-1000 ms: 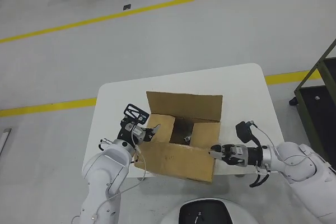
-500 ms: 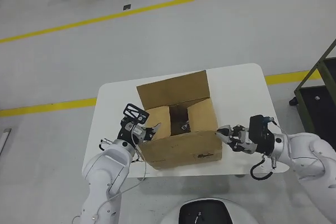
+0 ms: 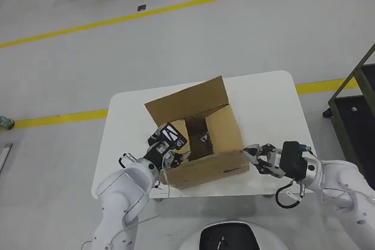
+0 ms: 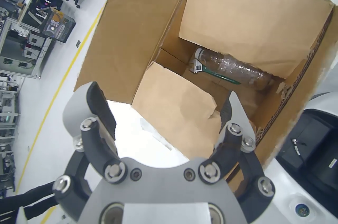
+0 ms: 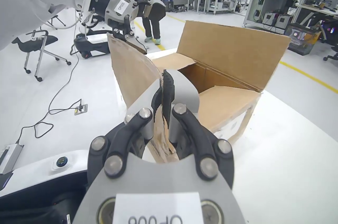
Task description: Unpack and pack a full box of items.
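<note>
An open cardboard box [image 3: 206, 170] stands on the white table [image 3: 269, 100], its far flap [image 3: 187, 101] raised. My right gripper [image 3: 249, 154] is at the box's near right corner, shut on the edge of the near flap [image 5: 137, 77]. My left gripper [image 3: 174, 151] is open at the box's left side, straddling the small side flap [image 4: 179, 114] without closing on it. Deep inside lie a clear plastic bottle [image 4: 235, 68] and a wrench [image 4: 202, 68] with a green handle. The right gripper [image 5: 165, 83] pinches cardboard; the left gripper [image 5: 132, 41] shows beyond the flap.
Bare tabletop lies behind and to the right of the box [image 3: 275, 119]. The near table edge [image 3: 237, 192] runs close under the box. A dark green rack [image 3: 362, 106] stands off the table's right side.
The near flap was lifted from lying outward to upright by the right gripper, and the box turned on the table. The left gripper moved right, onto the side flap.
</note>
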Robot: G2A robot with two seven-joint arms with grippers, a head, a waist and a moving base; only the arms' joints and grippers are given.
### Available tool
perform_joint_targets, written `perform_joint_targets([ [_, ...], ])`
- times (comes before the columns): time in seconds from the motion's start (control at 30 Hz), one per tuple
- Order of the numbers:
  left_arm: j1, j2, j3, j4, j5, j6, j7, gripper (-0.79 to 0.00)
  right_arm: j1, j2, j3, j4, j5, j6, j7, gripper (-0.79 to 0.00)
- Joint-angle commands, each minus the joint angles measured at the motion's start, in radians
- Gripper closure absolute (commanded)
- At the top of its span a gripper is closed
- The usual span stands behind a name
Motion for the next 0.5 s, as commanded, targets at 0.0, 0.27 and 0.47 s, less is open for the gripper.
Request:
perform_joint_targets([
  [0.0,0.007,0.002,0.006,-0.007,-0.001,-0.005,0.002,-0.785,-0.004,0.0,0.001,0.002,-0.002,-0.002,-0.011,0.0],
  [0.27,0.026,0.012,0.026,-0.03,-0.012,-0.048,-0.005,-0.785,-0.013,-0.001,0.004,0.024,0.089,0.009,-0.027,-0.785],
  [0.47,0.046,0.016,0.025,-0.035,-0.081,-0.035,-0.012,-0.785,-0.058,0.002,0.049,0.009,0.333,-0.02,-0.055,-0.785],
])
